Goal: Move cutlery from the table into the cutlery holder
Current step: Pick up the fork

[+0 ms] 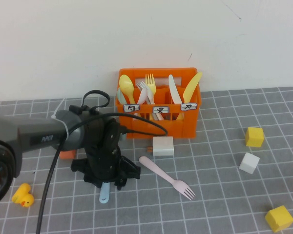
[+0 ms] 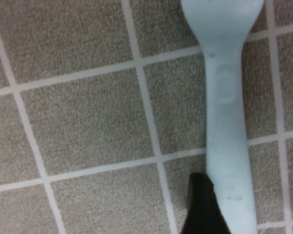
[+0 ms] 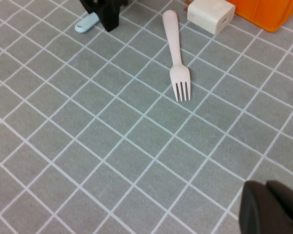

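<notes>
The light blue fork (image 1: pixel 104 194) is lying on the table (image 1: pixel 215 204), being straddled by the lowered left gripper (image 1: pixel 105 181); its fingers are partly open, though whether they are closing cannot be told. The pale pink fork (image 1: pixel 167 177) is lying beside it. The right gripper (image 3: pixel 272 208) is being held above the table, its fingers shut.

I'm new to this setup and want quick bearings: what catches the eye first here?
The bright orange cutlery holder at the back of the table, already holding cutlery. In front of it, the left end effector is down over the light blue fork, with the pale pink fork lying free on the table beside it. The right end effector hangs above bare grid, away from the forks.
</notes>
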